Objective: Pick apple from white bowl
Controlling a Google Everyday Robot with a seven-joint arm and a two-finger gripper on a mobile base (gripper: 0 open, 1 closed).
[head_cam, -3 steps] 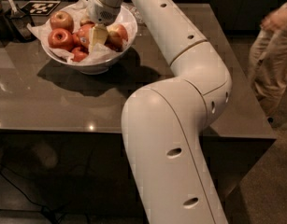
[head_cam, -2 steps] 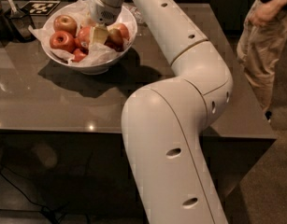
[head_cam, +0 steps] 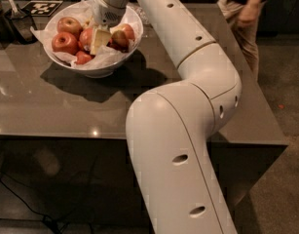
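The white bowl (head_cam: 56, 57), lined with crumpled white paper, stands at the table's far left and holds several apples. My gripper (head_cam: 98, 39) reaches down into the middle of the bowl from the arm overhead. A red-orange apple (head_cam: 86, 36) lies right against the gripper's left side, partly hidden by it; no sticker shows on it. Red apples lie to the left. Smaller dark apples (head_cam: 121, 36) lie to the right.
The bowl stands on a glossy grey table (head_cam: 66, 106). Dark objects and a black-and-white marker tag (head_cam: 42, 7) are at the far left corner. A person (head_cam: 246, 18) stands beyond the table's right side. My arm's large white links (head_cam: 188, 130) fill the foreground.
The gripper has stayed in the bowl at almost the same spot. The person at the right has stepped further back and to the left.
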